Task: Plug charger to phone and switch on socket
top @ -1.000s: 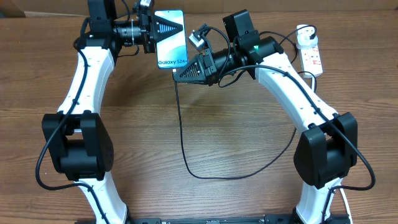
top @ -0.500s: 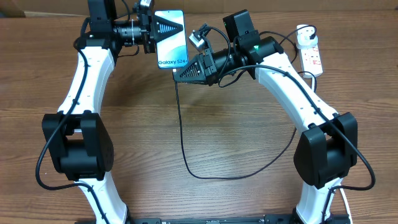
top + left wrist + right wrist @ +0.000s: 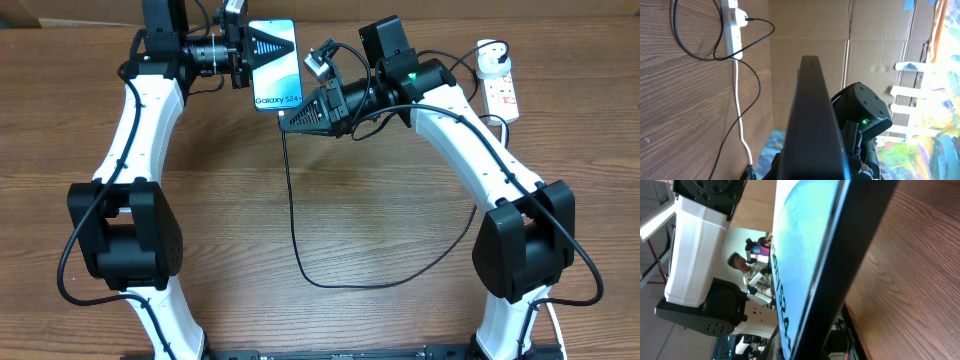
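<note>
Wood table with both arms reaching to the far side, where they meet over the phone. The left gripper is clamped tight on the phone's top half, holding it screen up so the "Galaxy S24+" text reads from overhead. In the left wrist view you just see the phone edge-on as a dark slab. The right gripper is closed right down too, its tip pressed against the phone's bottom edge. The charger cable comes straight out from under those fingers, so it looks pinched there, but the connector tip itself is hidden and I can't tell if it's seated in the port. From there the black cable drops toward the near side, loops right and runs up to the white adapter plugged into the socket at the far right corner. Can't make out the switch position.
</note>
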Controlling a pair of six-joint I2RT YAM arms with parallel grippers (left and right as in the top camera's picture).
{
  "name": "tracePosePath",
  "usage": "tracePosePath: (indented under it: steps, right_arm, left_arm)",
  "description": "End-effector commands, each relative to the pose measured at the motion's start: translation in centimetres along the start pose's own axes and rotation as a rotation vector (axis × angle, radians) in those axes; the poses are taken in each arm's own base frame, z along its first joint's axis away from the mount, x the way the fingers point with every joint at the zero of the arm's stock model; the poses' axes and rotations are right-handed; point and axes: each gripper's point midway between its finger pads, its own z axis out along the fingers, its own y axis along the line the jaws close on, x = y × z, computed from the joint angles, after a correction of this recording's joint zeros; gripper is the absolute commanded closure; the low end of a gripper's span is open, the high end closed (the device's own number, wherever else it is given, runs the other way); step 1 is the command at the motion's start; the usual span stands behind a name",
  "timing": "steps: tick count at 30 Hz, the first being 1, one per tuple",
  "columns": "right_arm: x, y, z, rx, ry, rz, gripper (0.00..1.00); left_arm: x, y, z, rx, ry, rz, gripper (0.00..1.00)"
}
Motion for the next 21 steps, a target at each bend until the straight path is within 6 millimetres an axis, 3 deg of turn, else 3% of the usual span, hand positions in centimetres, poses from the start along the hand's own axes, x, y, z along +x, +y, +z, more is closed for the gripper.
tracePosePath:
  steps: [1, 21]
  right_arm:
    - [-0.11, 1.54, -0.19, -0.01, -0.006, -0.056, 0.96]
    - [0.03, 1.85, -0.52, -0.031, 0.0, -0.048, 0.96]
  left_arm:
    - [1.11, -0.78, 0.81, 0.021, 0.045, 0.066, 0.96]
    - [1.13, -0.81, 0.76, 0.023, 0.046, 0.065, 0.96]
